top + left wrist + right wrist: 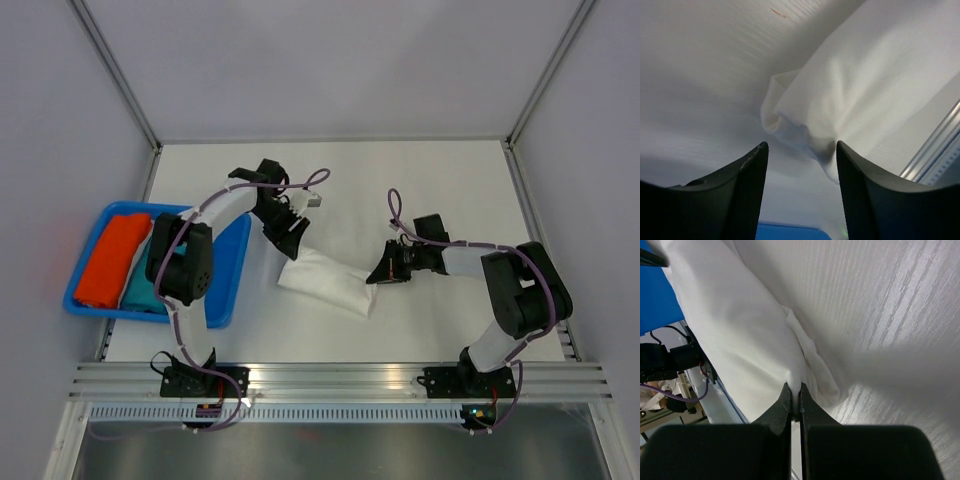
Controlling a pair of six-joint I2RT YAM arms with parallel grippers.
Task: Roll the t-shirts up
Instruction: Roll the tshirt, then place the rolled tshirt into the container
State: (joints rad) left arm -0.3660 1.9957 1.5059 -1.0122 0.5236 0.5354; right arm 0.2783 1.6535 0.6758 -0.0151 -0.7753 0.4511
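A white t-shirt (325, 282) lies as a long folded bundle in the middle of the table. My left gripper (291, 240) hovers at its far left end. In the left wrist view that gripper (801, 146) is open, and the shirt's bunched end (850, 85) lies just beyond the fingertips with nothing between them. My right gripper (378, 272) is at the bundle's right end. In the right wrist view it (795, 386) is shut, pinching a fold of the white t-shirt (740, 330). An orange t-shirt (110, 258) and a teal t-shirt (146, 287) lie rolled in the tray.
The blue plastic tray (228, 292) stands at the left edge of the table, close to the left arm. Its blue wall (655, 295) also shows in the right wrist view. Aluminium frame rails (340, 378) run along the near edge.
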